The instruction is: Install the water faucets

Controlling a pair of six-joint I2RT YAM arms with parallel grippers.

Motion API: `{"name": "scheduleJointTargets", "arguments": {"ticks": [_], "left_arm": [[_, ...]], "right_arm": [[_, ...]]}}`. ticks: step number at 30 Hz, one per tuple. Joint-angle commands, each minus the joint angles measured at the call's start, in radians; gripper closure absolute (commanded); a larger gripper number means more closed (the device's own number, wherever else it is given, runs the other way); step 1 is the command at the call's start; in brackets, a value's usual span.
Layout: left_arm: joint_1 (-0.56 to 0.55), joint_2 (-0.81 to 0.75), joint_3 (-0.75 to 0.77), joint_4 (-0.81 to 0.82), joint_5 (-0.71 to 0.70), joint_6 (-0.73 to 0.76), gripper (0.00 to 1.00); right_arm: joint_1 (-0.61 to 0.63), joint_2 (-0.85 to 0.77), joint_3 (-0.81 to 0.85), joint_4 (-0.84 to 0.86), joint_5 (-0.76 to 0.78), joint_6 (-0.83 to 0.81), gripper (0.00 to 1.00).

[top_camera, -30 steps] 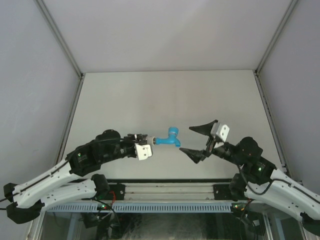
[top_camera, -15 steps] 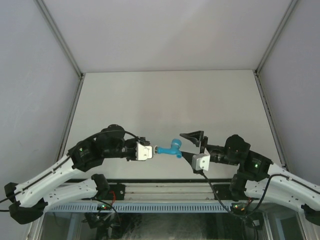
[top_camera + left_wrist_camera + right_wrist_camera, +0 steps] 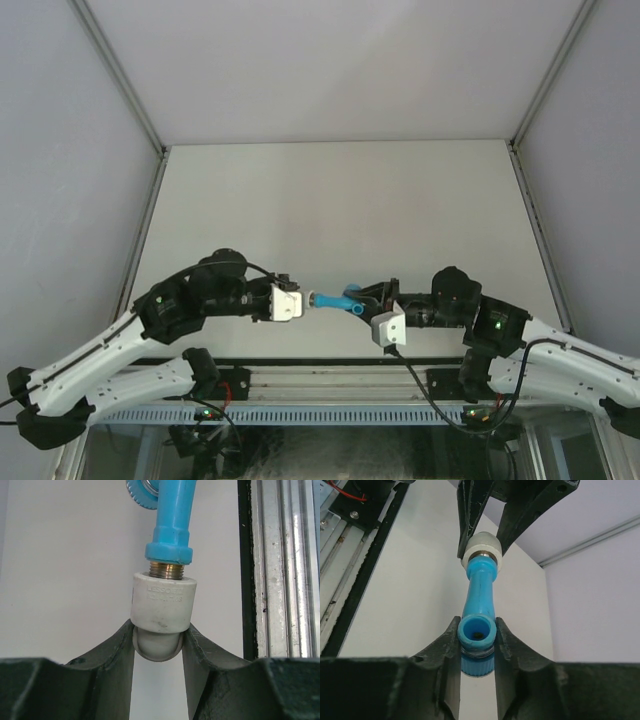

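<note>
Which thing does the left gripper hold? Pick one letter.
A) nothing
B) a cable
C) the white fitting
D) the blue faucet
C: in the left wrist view the left gripper clamps the white fitting between its fingers, with the faucet threaded into it; the right gripper holds the faucet.

faucet: top cut off | threads: seemingly partly inside fitting

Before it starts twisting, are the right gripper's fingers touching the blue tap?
Touching. The right wrist view shows both fingers pressed against the blue tap, no gap.
</note>
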Motion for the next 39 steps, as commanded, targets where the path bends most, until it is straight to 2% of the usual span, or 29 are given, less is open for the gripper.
{"name": "scheduleJointTargets", "arguments": {"ticks": [1, 8, 17, 21, 29, 39], "left_arm": [[0.006, -0.038, 0.026, 0.099, 0.001, 0.006, 1.0], [0.006, -0.054, -0.009, 0.116, -0.043, 0.038, 1.0], [0.004, -0.121, -0.086, 0.244, -0.139, 0.072, 1.0], [0.0, -0.128, -0.102, 0.261, -0.16, 0.081, 1.0], [-0.012, -0.151, -0.142, 0.307, -0.243, 0.103, 1.0], [-0.059, -0.129, -0.15, 0.312, -0.368, 0.127, 1.0]], "right_arm": [[0.008, 0.018, 0.03, 0.036, -0.026, 0.063, 0.84], [0.007, 0.039, 0.034, 0.115, -0.101, 0.21, 0.98], [0.006, 0.069, 0.033, 0.231, -0.164, 0.521, 1.0], [0.001, 0.091, 0.034, 0.316, -0.011, 0.815, 1.0], [-0.016, 0.101, 0.035, 0.394, 0.158, 1.23, 1.0], [-0.079, 0.114, 0.032, 0.276, 0.319, 1.727, 1.0]]}}
